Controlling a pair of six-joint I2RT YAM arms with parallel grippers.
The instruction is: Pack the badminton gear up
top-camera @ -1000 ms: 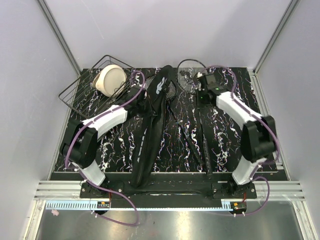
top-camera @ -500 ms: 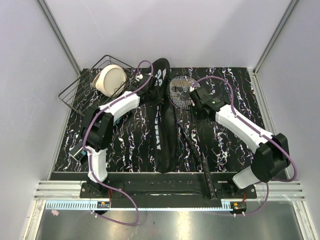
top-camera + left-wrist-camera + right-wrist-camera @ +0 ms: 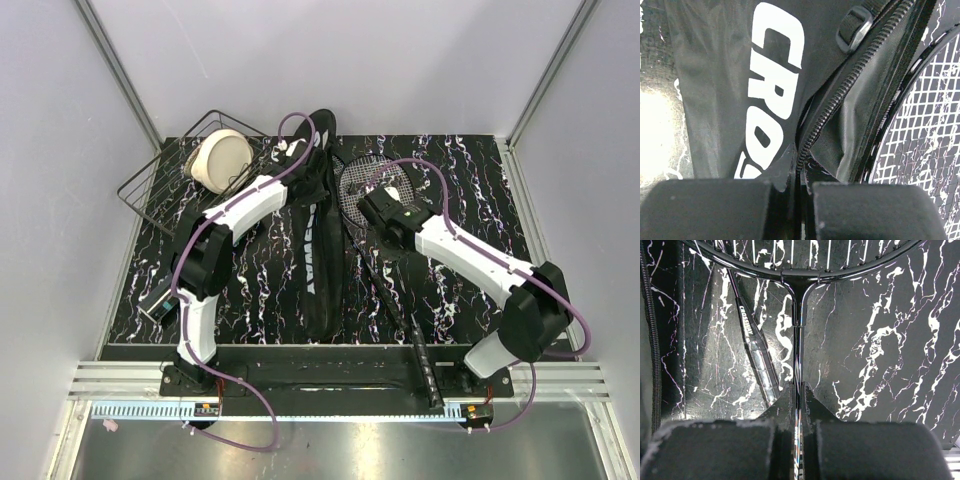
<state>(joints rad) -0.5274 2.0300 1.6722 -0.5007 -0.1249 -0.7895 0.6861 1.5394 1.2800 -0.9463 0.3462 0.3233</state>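
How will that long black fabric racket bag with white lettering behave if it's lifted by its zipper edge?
Probably floppy: the long black fabric racket bag shows folds, so it would likely sag from the left gripper pinching its zipper edge. It looks thin, so pushing may bunch it rather than slide it.

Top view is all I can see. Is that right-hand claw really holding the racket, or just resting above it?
Observer: Holding it. Its wrist camera shows the right gripper closed on the racket shaft.
Operator: And the left claw?
Observer: The left gripper pinches the racket bag at the edge of its opening.
Operator: So the bag is unzipped?
Observer: Yes, the zipper is parted there, showing the bag's inside.
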